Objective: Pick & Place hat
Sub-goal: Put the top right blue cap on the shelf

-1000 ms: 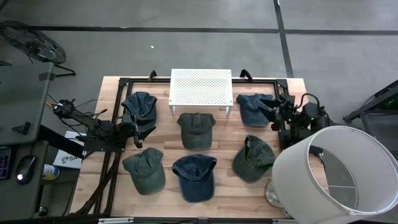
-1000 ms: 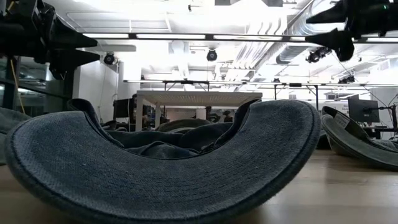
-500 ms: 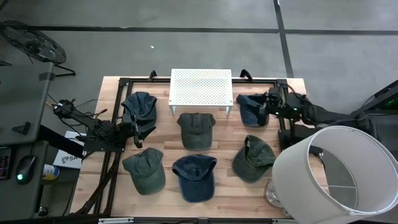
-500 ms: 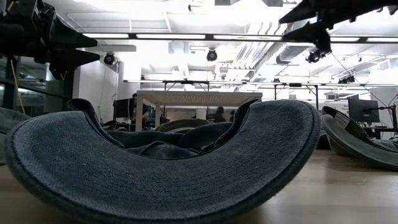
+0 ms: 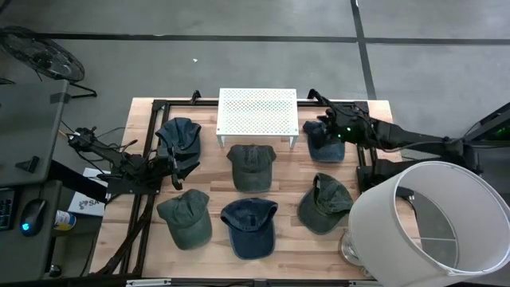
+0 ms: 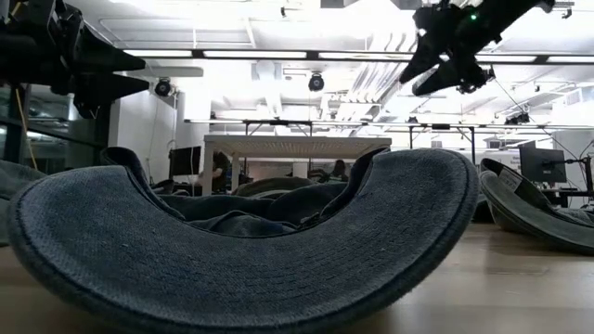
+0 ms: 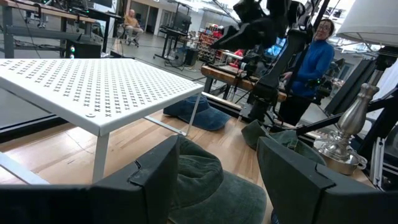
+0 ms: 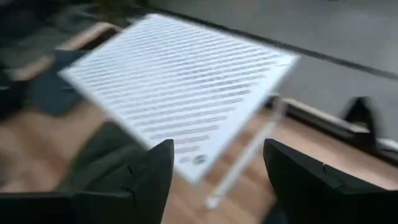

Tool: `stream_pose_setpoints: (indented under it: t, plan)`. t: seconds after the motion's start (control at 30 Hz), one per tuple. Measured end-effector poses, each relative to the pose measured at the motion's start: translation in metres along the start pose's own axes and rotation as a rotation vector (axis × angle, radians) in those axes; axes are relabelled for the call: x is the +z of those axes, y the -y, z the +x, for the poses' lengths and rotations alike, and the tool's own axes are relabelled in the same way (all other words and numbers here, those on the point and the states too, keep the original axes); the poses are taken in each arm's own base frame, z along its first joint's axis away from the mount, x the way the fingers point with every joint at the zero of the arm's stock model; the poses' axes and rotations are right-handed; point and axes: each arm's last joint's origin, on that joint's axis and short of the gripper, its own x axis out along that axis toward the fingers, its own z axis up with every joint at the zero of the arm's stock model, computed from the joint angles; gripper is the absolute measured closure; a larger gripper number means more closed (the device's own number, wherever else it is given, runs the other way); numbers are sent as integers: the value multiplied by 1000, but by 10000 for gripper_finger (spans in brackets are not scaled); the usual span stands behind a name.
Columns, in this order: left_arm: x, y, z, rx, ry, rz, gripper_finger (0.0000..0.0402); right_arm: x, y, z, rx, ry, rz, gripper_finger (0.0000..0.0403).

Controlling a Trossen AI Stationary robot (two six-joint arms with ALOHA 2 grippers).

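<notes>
Six hats lie crown-up on the wooden table: a blue-grey one point(image 5: 178, 139) at the far left, an olive one point(image 5: 251, 165) in the middle, a blue one point(image 5: 323, 137) at the far right, and green point(image 5: 186, 217), blue point(image 5: 249, 226) and green point(image 5: 324, 203) ones along the near side. My right gripper point(image 5: 324, 119) hangs open over the far edge of the far-right blue hat and points toward the white stand point(image 8: 180, 93). My left gripper point(image 7: 217, 180) waits open and level beside the blue-grey hat, facing the olive hat point(image 7: 205, 180).
A white perforated stand point(image 5: 257, 112) stands on thin legs at the far middle. A large white lampshade point(image 5: 434, 223) on a silver base point(image 7: 348, 130) fills the near right corner. A black frame point(image 5: 159, 108) runs along the table's far and left sides. A person in blue point(image 7: 314, 56) stands beyond the table.
My right gripper has swung out from the table's right edge toward the left and far side, sinking a little and tipping its fingers downward. It now hangs over the far-right blue hat near the white stand. Its fingers have stayed open. No hat has moved.
</notes>
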Motion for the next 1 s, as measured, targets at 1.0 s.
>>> stream_pose_setpoints:
  t: [1.0]
  plan:
    - [0, 0, 0, 0, 0, 0, 188, -5, -12, 42, -474, -637, -14, 162]
